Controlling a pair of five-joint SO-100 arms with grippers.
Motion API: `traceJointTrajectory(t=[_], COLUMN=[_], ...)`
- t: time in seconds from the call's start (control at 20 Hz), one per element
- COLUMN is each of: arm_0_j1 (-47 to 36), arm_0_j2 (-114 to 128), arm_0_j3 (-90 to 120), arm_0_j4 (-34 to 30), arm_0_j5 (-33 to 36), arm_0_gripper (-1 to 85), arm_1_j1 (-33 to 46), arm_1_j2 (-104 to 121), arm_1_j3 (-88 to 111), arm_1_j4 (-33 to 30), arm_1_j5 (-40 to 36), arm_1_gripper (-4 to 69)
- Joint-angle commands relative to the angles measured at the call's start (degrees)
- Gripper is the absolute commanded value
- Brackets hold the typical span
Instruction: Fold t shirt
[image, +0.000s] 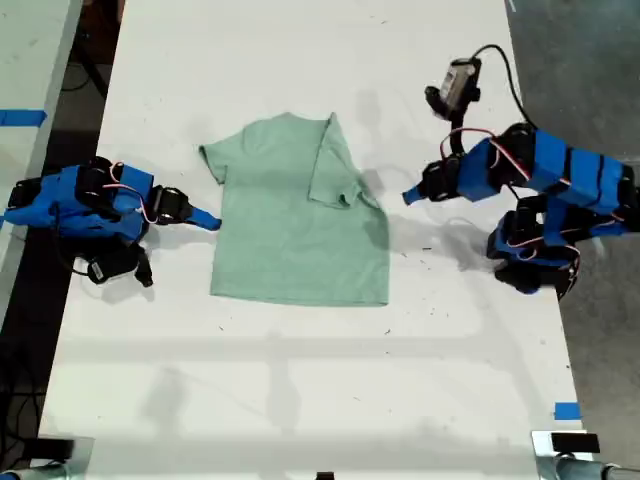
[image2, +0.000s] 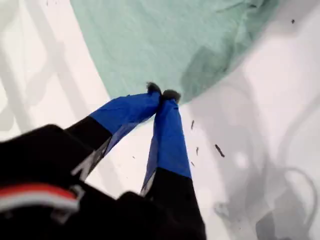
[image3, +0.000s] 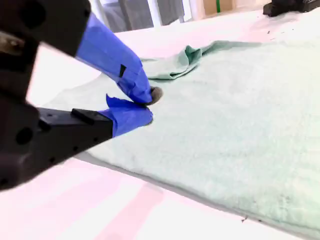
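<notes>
One sleeve in; other side next.
Pale mint-green cloth t shirt (image: 290, 215): first gripper (image2: 161, 95) closed, empty, beside folded sleeve; second gripper (image3: 147, 105) closed, empty at its opposite edge. Grab that sleeve, fold inward flat.

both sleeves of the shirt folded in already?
No. In the exterior view only one sleeve of the t shirt is folded inward; the other still sticks out flat.

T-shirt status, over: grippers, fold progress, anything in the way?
My first gripper shut, empty, off the cloth. My second gripper shut at the edge of the pale mint-green cloth T-shirt. One sleeve folded in. Nothing blocking.
</notes>
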Motion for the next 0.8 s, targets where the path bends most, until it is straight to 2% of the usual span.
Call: traceJointTrajectory(t=[0.0,0.05,0.1,0.15,0.6,0.75], arm_0_j1=[0.0,0.0,0.0,0.0,0.1,0.1], arm_0_j2=[0.4,0.4,0.4,0.4,0.4,0.4], arm_0_j3=[-1.4,-1.4,-1.4,-1.4,-1.4,-1.4], arm_0_j4=[-0.8,-0.8,-0.8,-0.8,-0.8,-0.8], arm_0_j5=[-0.6,-0.6,-0.6,-0.6,-0.6,-0.6], arm_0_gripper=[2.1,2.1,2.1,2.2,2.3,2.3], arm_1_j1=[-1.2,-0.6,-0.1,-0.4,-1.6,-1.6], arm_1_j2=[35.8,48.3,47.6,47.7,47.8,47.8], arm_1_j3=[29.3,37.5,42.5,48.3,50.4,50.4], arm_1_j4=[-0.7,3.1,3.8,0.0,1.7,1.7], arm_1_j5=[2.0,2.1,3.2,2.8,12.0,12.1], arm_1_gripper=[1.0,1.0,1.1,1.1,1.0,1.0])
